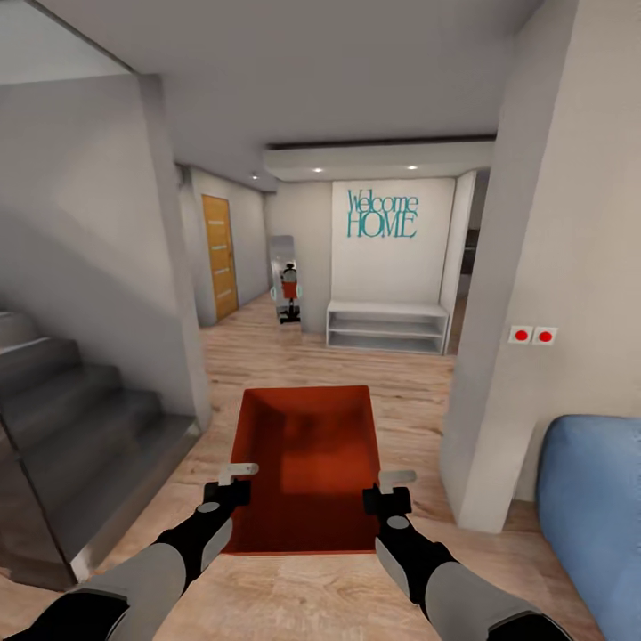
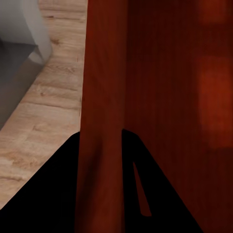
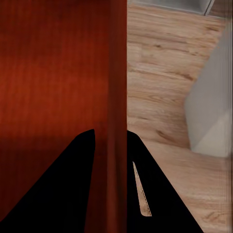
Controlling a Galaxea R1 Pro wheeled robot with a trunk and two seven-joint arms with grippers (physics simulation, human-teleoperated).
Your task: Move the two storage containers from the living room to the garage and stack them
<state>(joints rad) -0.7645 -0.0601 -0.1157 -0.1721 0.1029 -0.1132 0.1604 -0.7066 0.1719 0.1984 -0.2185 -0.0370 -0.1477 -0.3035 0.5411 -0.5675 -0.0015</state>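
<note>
I hold an orange-red open-top storage container (image 1: 307, 463) level in front of me, above a pale wood-plank floor (image 1: 312, 365). My left gripper (image 1: 233, 481) is shut on the bin's left wall, and my right gripper (image 1: 389, 488) is shut on its right wall. In the left wrist view the thin red wall (image 2: 104, 97) runs between the dark fingers (image 2: 58, 184) of the left gripper (image 2: 101, 133). The right wrist view shows the other wall (image 3: 116, 73) pinched the same way by the right gripper (image 3: 110, 132). The bin's inside looks empty. A second container is out of view.
Grey stairs (image 1: 71, 418) and a grey wall (image 1: 169, 267) stand at the left. A pale wall corner (image 1: 499, 356) and a blue sofa (image 1: 592, 499) are at the right. Ahead, the hall leads to a white bench (image 1: 387, 327), a mirror (image 1: 287, 285) and a wooden door (image 1: 220, 258).
</note>
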